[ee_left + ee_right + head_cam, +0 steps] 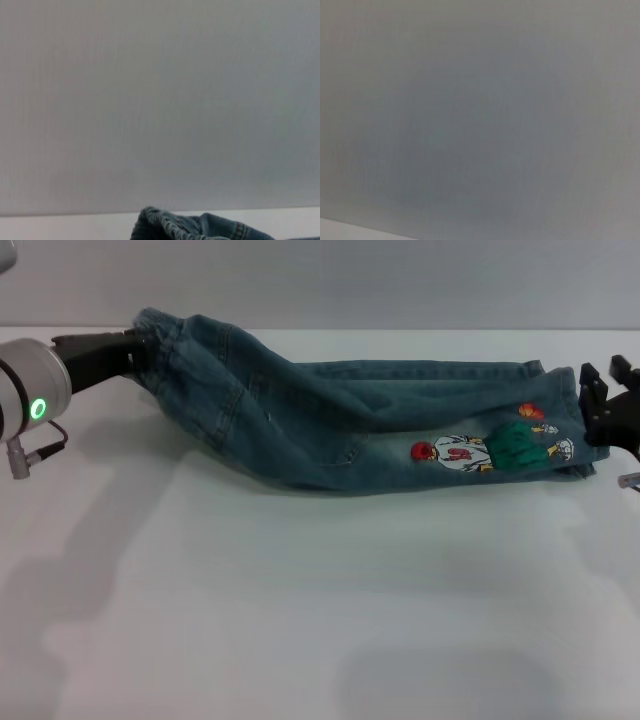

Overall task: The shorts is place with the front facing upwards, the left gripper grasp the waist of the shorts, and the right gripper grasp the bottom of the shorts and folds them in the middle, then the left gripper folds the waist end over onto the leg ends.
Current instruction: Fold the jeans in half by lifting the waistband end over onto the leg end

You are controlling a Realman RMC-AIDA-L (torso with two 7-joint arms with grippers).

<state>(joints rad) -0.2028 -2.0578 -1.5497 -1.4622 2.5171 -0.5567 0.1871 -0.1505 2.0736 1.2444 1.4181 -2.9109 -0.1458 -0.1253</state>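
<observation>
Surface: white table [300,620], grey wall behind.
Shorts [350,430]: lying folded lengthwise, stretching between both arms at the far side.
Left gripper [135,345]: pinching the waist [160,335], lifting it slightly.
Right gripper [600,405]: hovering by the hems [565,420]; jaws partly open, any movement unclear.
Handling: soft, sagging denim; gripping at ends.

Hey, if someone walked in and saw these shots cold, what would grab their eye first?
The shorts, blue-green denim, lie stretched sideways across the far half of the white table, already folded lengthwise. A colourful cartoon print stands out near the leg hems on the robot's right. The left gripper holds the puckered waist lifted off the table at the left end, its wrist glowing with a green ring light, while the right gripper hovers by the hems.
</observation>
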